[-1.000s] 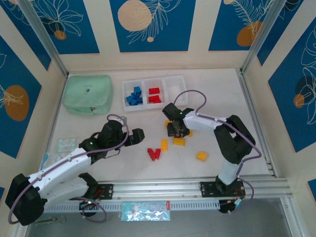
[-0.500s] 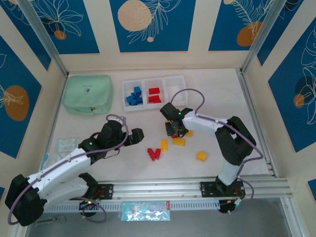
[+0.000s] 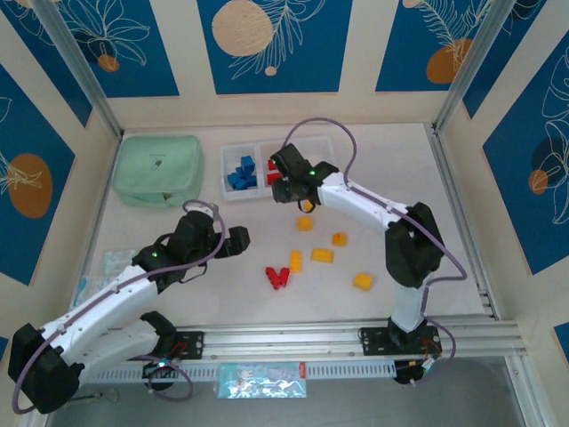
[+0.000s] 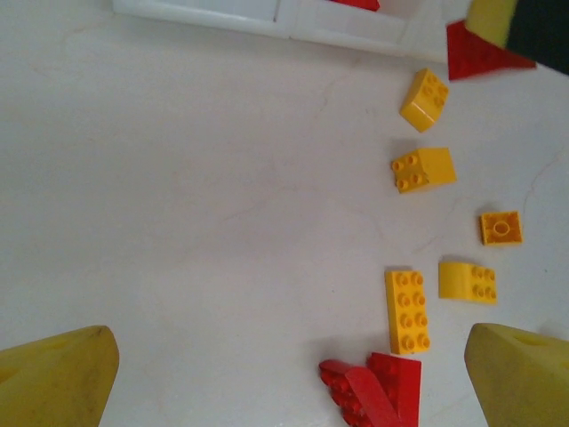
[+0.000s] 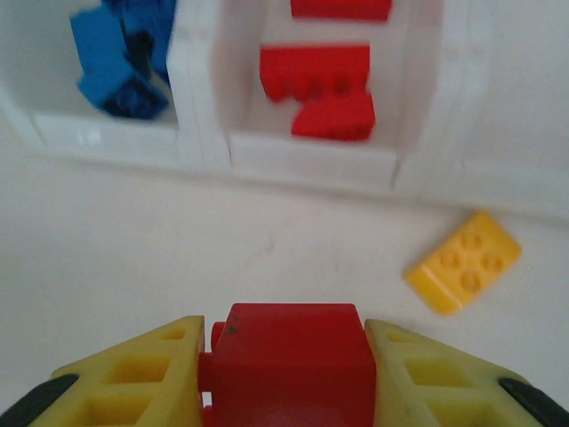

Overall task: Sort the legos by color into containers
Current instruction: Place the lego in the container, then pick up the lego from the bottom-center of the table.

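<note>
Your right gripper [image 3: 290, 189] is clamped on a red lego [image 5: 289, 356] near the containers [image 3: 259, 160], upper centre. Your left gripper [image 4: 292, 342] has its fingers wide apart. Blue looks sorted; the yellow legos [image 3: 322, 255] and a red pair [image 3: 277, 277] remain loose at the centre.

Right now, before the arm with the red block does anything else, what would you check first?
1. Small red studded plastic brick clamped between the right gripper's yellow fingers: ok.
2. Middle white square bin ahead holds red bricks: ok.
3. Held brick fully over that bin: not yet.
4. Yellow brick on the table lies aside of the path: ok.
5. Left gripper open, away from the bins: ok.
</note>
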Available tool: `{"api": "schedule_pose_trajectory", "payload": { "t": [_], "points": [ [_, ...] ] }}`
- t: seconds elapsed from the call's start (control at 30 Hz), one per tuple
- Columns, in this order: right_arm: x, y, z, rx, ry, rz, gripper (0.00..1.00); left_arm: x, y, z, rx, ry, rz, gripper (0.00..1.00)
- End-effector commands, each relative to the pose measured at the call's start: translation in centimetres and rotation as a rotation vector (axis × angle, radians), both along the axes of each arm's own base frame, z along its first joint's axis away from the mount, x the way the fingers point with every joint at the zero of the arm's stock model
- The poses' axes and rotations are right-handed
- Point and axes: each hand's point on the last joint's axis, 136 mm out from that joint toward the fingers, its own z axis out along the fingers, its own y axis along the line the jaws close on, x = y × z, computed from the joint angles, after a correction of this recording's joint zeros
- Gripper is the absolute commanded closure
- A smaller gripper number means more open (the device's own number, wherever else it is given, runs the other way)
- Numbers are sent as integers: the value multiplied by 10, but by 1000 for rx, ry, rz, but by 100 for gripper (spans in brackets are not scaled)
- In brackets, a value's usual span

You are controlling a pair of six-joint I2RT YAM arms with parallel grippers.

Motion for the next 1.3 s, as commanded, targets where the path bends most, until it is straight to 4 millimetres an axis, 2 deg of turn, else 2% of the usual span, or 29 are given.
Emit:
{"api": "schedule_pose_trajectory", "payload": {
  "t": [0.0,0.2,0.3,0.43,0.57,0.73,0.87,1.03,1.27],
  "points": [
    [32,8,-2,-10,-38,21,63,9,4,10,26,-16,-4,1],
    [91,10,-12,-43,-64,-23,63,21,6,10,11,11,6,1],
    [112,15,-16,-28,-77,-26,62,26,5,8,3,17,9,1],
    [128,16,-18,-49,-83,-42,49,30,-1,10,-20,21,-5,1],
    [125,17,-4,-26,-87,-37,44,30,-2,11,-19,29,-8,1],
    [101,15,28,29,-128,-18,41,27,-4,16,-42,24,-21,1],
    [64,10,39,69,-111,11,40,20,-7,14,-76,35,-36,1],
    [11,1,36,100,-47,45,38,8,-15,10,-104,60,-78,1],
    [-69,-10,2,92,102,106,36,-14,-19,-1,-110,86,-97,1]
  ]
}}
